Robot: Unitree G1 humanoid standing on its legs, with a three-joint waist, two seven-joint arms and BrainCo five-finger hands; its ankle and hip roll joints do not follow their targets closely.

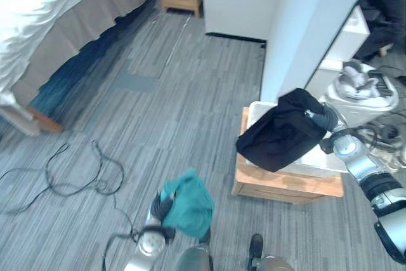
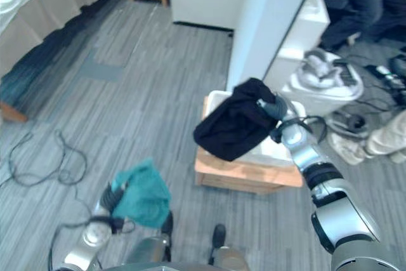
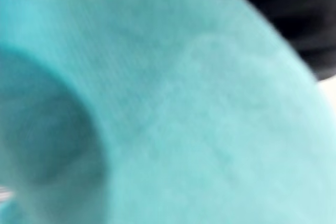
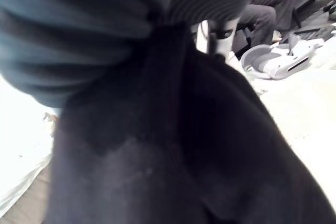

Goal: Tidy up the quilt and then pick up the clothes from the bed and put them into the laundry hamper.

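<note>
Right hand [image 2: 276, 107]: grips black garment [image 2: 233, 128] over white hamper [image 1: 317, 160]; release once centred (not draped on rim)
Left hand [image 1: 160, 209]: clutches teal cloth [image 1: 189, 202]; next

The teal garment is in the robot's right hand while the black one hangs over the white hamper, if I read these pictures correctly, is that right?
Not quite: the teal garment is in the left hand, as the left eye view shows. The right hand has the black garment, which does hang over the white hamper.

Head stereo down; wrist views pressed against cloth.
</note>
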